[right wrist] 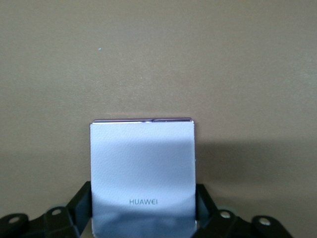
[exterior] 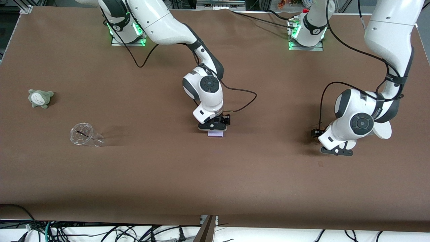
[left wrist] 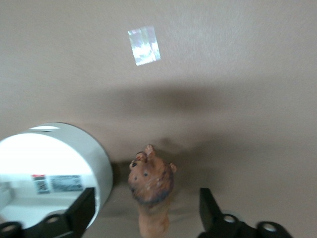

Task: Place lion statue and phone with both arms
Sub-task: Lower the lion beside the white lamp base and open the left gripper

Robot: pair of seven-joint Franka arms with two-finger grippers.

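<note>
Right gripper (right wrist: pixel 143 218) closing on phone (right wrist: pixel 142 168) at table centre: rigid, slick, so grip flat edges. Left gripper (left wrist: pixel 146 208) spread wide around lion statue (left wrist: pixel 151 191) near left arm's end: light, hard; pinch its body.

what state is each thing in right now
phone: flat on the table, the right tool closing on it
lion statue: between the open fingers of the left tool
clear cup: standing upright
grey-green plush: sitting alone, untouched
</note>
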